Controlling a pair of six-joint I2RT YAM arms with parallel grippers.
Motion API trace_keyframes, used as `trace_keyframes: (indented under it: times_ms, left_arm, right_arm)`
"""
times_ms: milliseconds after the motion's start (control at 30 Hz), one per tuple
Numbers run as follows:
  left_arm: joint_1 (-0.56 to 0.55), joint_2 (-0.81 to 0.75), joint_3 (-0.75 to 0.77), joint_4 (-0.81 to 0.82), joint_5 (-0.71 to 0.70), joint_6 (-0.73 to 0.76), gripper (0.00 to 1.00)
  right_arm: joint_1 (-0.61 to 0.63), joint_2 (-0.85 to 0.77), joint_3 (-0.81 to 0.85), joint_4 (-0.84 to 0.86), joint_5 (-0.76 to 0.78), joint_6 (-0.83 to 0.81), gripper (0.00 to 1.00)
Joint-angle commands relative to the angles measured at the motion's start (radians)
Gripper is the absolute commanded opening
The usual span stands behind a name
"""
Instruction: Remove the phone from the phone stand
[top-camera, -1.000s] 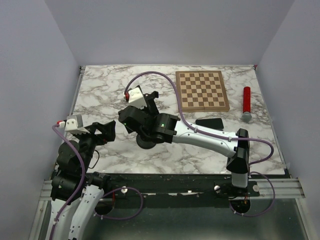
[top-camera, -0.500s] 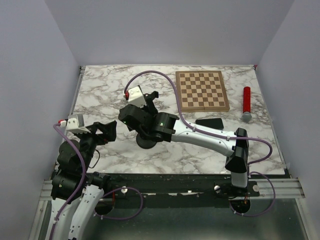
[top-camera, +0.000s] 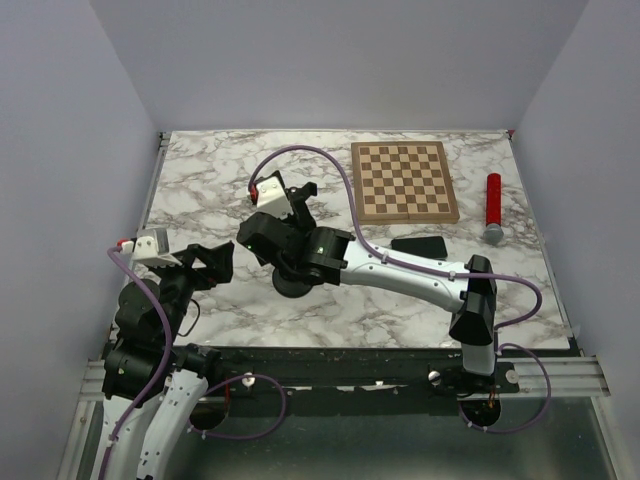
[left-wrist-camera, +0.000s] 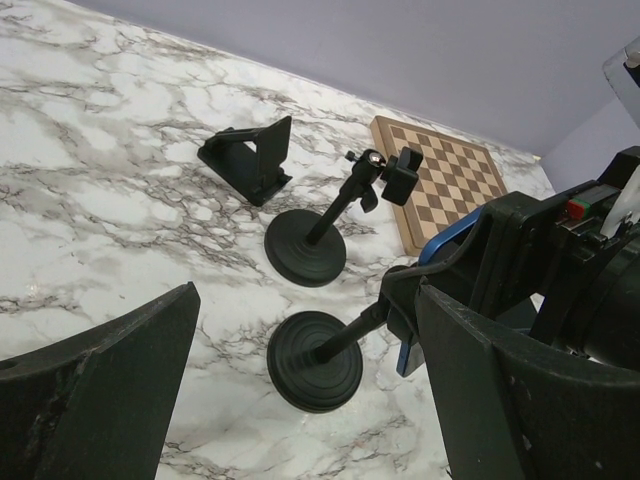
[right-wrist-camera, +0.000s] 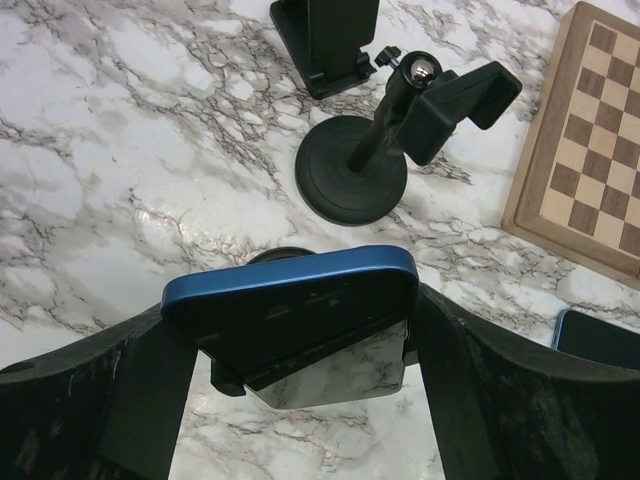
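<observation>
A blue phone (right-wrist-camera: 300, 300) sits tilted in the clamp of a black phone stand, whose round base (left-wrist-camera: 315, 360) rests on the marble table (top-camera: 200, 180). My right gripper (right-wrist-camera: 290, 330) reaches over that stand (top-camera: 293, 285), with a finger beside each long side of the phone. The clamp still holds the phone's lower edge. In the left wrist view a strip of the phone's blue edge (left-wrist-camera: 405, 355) shows beside the right arm. My left gripper (left-wrist-camera: 305, 300) hangs open near the table's front left (top-camera: 215, 262), short of the stand, holding nothing.
A second round-base stand (right-wrist-camera: 355, 170) with an empty clamp stands just beyond. A black wedge holder (left-wrist-camera: 250, 155) lies farther back. A chessboard (top-camera: 404, 180), a red cylinder (top-camera: 492, 205) and a dark phone lying flat (top-camera: 419, 245) are on the right half.
The right arm has edged very slightly to the left over the stand. The left arm has not moved.
</observation>
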Motion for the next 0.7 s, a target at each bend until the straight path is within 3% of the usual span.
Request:
trace_keyframes:
  times_ms: [0, 33, 67, 133, 233, 267, 567, 667]
  left_arm:
    - [-0.001, -0.001, -0.018, 0.009, 0.035, -0.005, 0.97]
    - [-0.001, 0.001, -0.02, 0.011, 0.04, -0.005, 0.97]
    - [-0.001, 0.005, -0.023, 0.014, 0.046, -0.005, 0.97]
    - [-0.001, 0.012, -0.028, 0.017, 0.061, -0.006, 0.97]
    - [-0.001, 0.024, -0.044, 0.03, 0.086, -0.008, 0.97]
    - [-0.001, 0.029, -0.052, 0.035, 0.112, -0.009, 0.97]
    - [-0.001, 0.213, -0.09, 0.113, 0.365, -0.016, 0.88]
    - [-0.001, 0.294, -0.101, 0.206, 0.501, -0.01, 0.87]
  right_arm:
    - [-0.005, 0.013, -0.013, 0.014, 0.008, -0.016, 0.86]
    - [-0.005, 0.015, -0.013, 0.019, 0.007, -0.022, 0.82]
    - [-0.004, 0.015, -0.014, 0.023, 0.011, -0.023, 0.71]
    - [-0.004, 0.006, -0.025, 0.038, 0.02, -0.022, 0.35]
    - [-0.01, -0.035, -0.076, 0.106, 0.013, -0.047, 0.06]
    - [-0.016, -0.051, -0.095, 0.129, 0.002, -0.05, 0.01]
    - [-0.171, -0.173, -0.21, 0.232, -0.407, -0.078, 0.01]
    - [-0.223, -0.213, -0.245, 0.263, -0.523, -0.062, 0.01]
